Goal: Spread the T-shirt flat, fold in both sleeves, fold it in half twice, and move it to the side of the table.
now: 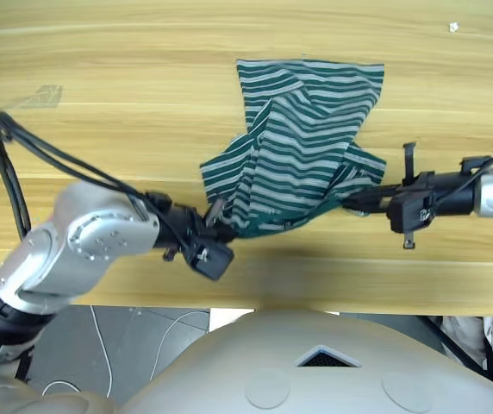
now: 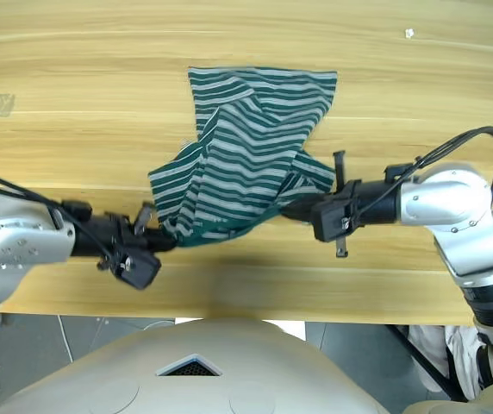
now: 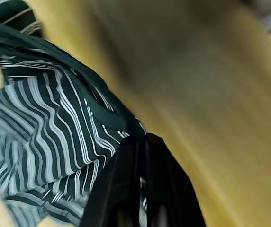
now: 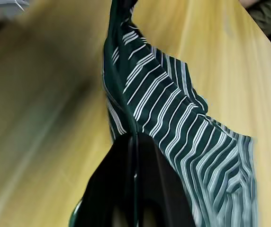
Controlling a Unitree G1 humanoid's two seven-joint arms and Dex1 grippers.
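Green-and-white striped T-shirt is lying bunched & creased on the wood table, approx mid-table, w/ its far edge resting flat and fairly straight on the surface. Its near part is gathering into folds and hanging pulled up btwn the two grippers, w/ a shadow showing under it on the near side.

Left gripper is sitting at the T-shirt's near left corner. Its fingers are pinching together w/ a bit of the cloth's edge caught at the tips, so it's holding the T-shirt. Right gripper is sitting at the near right side of the T-shirt, slightly farther back than the left one. Its fingers are pressing tight together too, w/ striped fabric coming straight out of the tips, i.e. also holding the T-shirt. Both arms are slanting down over the near part of the table, pointing toward each other, w/ the cloth spanning the gap.

Black cables are looping over the left arm. A small white speck is lying on the table far right, well apart from the T-shirt.
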